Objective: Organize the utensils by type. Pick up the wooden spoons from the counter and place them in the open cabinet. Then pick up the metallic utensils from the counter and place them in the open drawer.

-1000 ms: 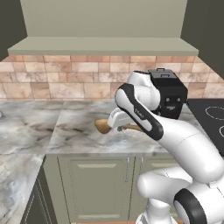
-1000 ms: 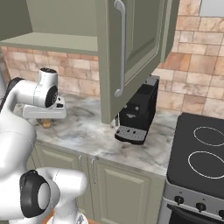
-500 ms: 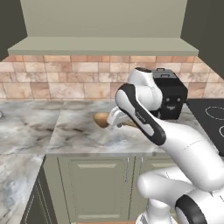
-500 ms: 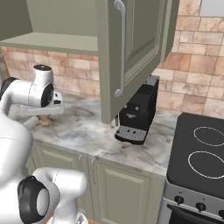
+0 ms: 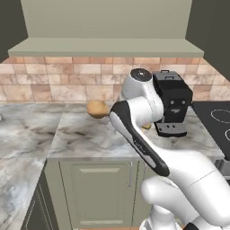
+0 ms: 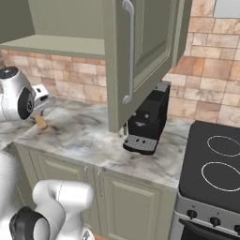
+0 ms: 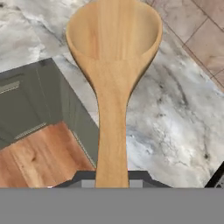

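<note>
The big light wooden spoon (image 5: 97,108) is pinched by its handle in the gripper (image 7: 112,183) and is held up above the counter (image 5: 81,134). The step in hand is the first one: the wooden spoons go into the cabinet (image 6: 56,45). Next, the spoon must be lifted up to the shelf. Since a second ago, the spoon has been raised higher.

Black coffee machine (image 5: 173,108): upright against the backsplash, close beside the hand, at its stove side. Black stovetop (image 6: 216,164): two ring burners, beyond the machine, well apart from the hand. Tan tiled backsplash (image 5: 54,83): behind the hand. Wooden floor (image 7: 41,162): below the hand.
</note>
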Controlling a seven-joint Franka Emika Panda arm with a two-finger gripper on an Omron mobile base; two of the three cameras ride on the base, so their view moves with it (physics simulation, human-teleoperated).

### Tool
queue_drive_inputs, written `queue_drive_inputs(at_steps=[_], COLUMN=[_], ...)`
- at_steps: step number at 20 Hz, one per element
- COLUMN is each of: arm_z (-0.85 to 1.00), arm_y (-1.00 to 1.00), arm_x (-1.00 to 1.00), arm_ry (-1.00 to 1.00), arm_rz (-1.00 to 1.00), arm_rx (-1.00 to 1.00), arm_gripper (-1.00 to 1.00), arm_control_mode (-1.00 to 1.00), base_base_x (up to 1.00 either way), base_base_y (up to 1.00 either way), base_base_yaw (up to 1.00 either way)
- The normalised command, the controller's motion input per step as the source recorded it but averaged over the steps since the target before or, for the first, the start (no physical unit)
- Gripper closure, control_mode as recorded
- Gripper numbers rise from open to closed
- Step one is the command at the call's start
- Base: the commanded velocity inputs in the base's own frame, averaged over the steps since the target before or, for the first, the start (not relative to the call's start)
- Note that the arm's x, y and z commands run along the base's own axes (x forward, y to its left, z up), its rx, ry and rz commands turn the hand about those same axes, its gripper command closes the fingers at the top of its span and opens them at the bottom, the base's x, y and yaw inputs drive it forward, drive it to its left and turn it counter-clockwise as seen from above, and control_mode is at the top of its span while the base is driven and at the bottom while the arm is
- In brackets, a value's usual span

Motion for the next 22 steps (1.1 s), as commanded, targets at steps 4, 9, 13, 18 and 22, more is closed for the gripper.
queue_drive_inputs(at_steps=[4,9,13,18,22], arm_z=[0.62,0.64,0.60,0.62,0.51], arm_y=[0.02,0.00,0.00,0.00,0.00], arm_x=[0.00,0.00,0.01,0.12,0.25], arm_ry=[-0.10,-0.16,-0.24,-0.27,-0.38], arm_rz=[0.34,0.44,0.39,0.18,0.00], arm_rx=[-0.38,-0.20,-0.10,-0.09,-0.19], arm_gripper=[1.00,1.00,1.00,1.00,1.00], arm_control_mode=[-1.00,-1.00,-1.00,-1.00,-1.00], base_base_x=[0.00,0.00,0.00,0.00,0.00], base_base_y=[0.00,0.00,0.00,0.00,0.00], base_base_yaw=[0.00,0.00,0.00,0.00,0.00])
